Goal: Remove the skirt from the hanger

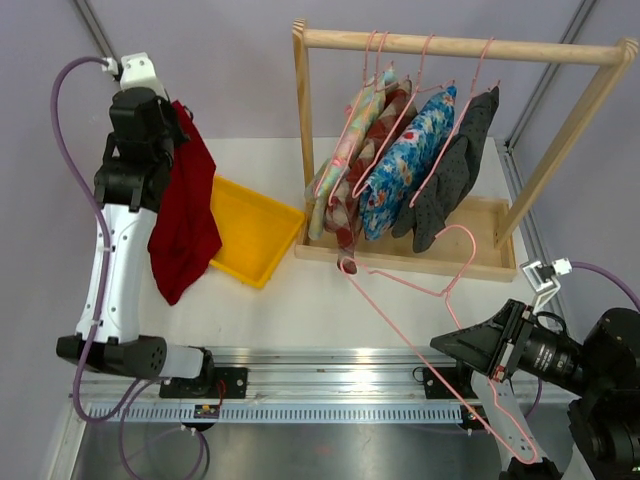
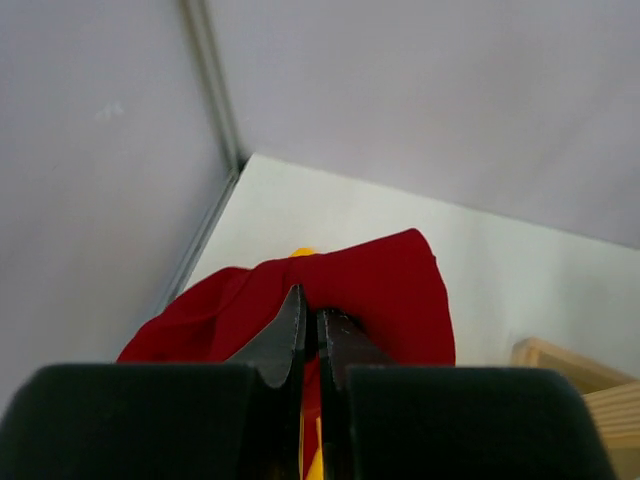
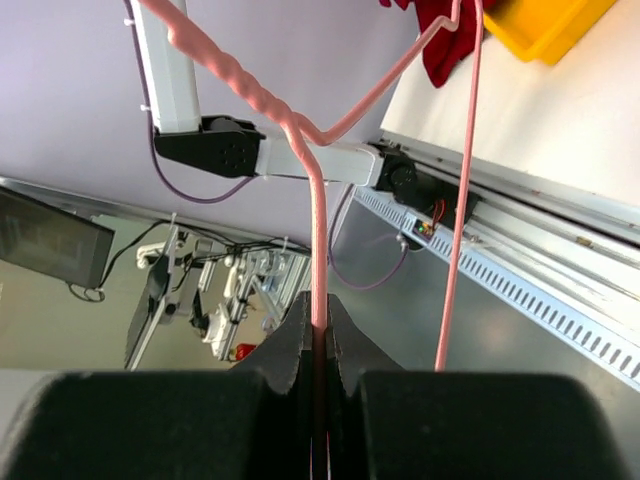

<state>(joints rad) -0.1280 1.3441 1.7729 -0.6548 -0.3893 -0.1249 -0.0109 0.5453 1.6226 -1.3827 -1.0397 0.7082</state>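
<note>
Both grips are closed: my left gripper (image 2: 311, 305) pinches the red skirt (image 1: 185, 215) beside the yellow tray (image 1: 262, 225); my right gripper (image 3: 318, 335) holds the bare hanger (image 3: 318, 250). Fabric slip could drop it short.

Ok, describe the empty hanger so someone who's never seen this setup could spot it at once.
Find the wooden rack on the right. From its base a pink hanger slants toward the near edge, its end pinched in the right gripper. Unlike the racked hangers, it carries no clothing.
</note>
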